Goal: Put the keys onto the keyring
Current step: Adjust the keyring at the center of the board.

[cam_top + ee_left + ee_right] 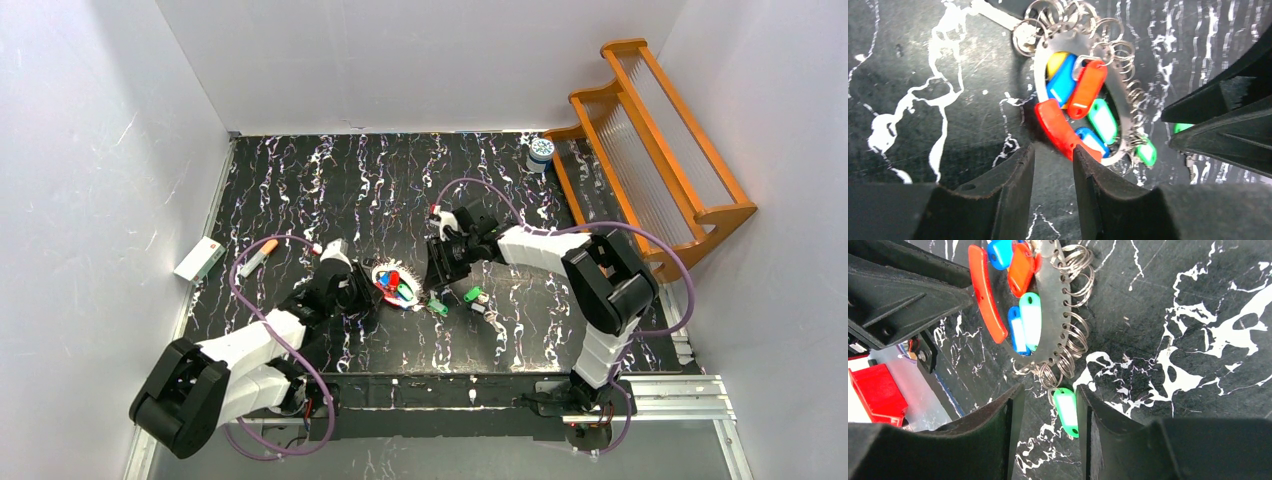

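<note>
Keyring [1120,107] – top arc cut off by the upper edge in the right wrist view; overhead, too small to count what hangs on it
Keys [1083,90] – coloured heads overlap in a heap; number cannot be told
Red head [1055,125] – lower end tucked behind a finger [1093,185] of the left gripper [1053,150]
Green bit [1182,128] – a sliver between the black fingers of the right gripper [1050,392]; rest hidden
Red block [875,392] – cut by the left edge of the right wrist view; cannot tell what it is
Jar [541,151], white box [199,259] – print too small to read
Fingers, both wrist views – bases run off the bottom edge
</note>
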